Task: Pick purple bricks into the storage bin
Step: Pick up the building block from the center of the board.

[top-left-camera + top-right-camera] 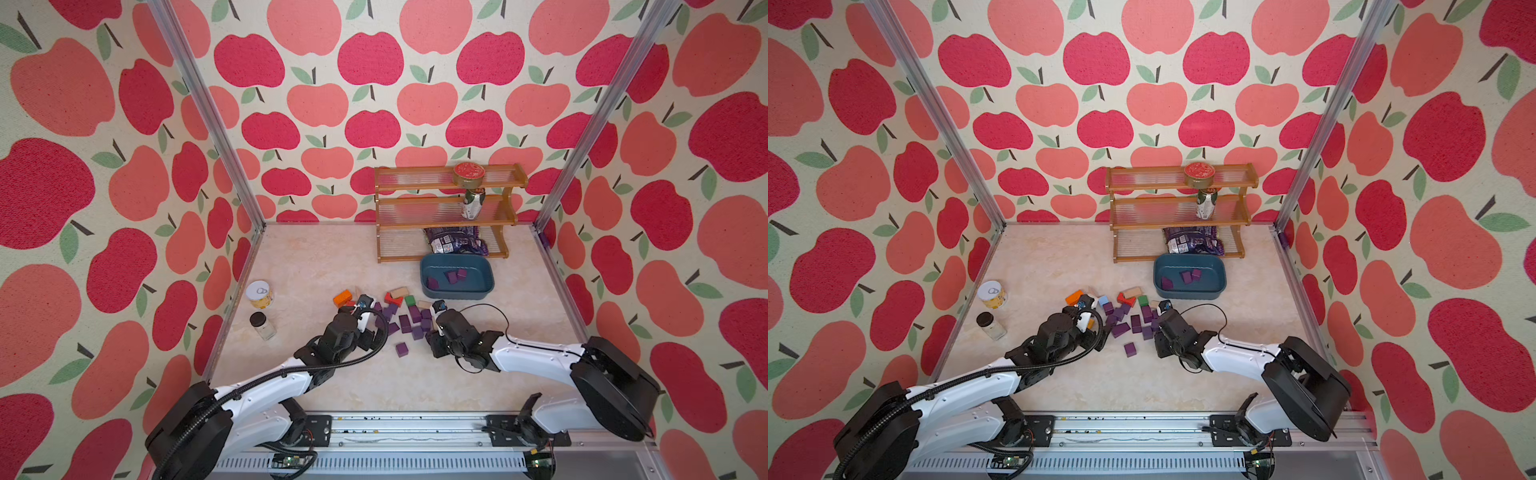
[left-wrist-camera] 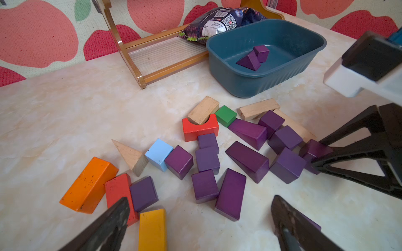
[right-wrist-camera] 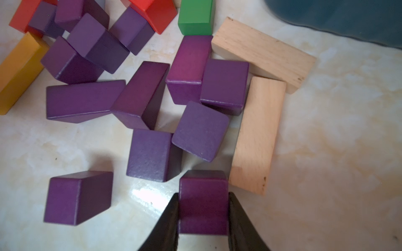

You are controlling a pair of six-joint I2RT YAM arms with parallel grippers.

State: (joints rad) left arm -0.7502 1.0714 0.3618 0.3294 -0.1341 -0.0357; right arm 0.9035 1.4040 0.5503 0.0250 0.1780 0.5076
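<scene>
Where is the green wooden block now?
In both top views the green wooden cube lies right of the red wooden arch block, off the near left corner of the dark teal plastic bin.

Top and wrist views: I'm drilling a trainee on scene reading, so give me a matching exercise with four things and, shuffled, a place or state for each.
Things:
1 storage bin
2 right gripper
3 left gripper
4 snack bag

Places or states:
A open, gripping nothing
B lying on the bottom tier of the rack
C holds three purple bricks
D shut on a purple brick

Pairs: 1-C, 2-D, 3-A, 4-B
</scene>
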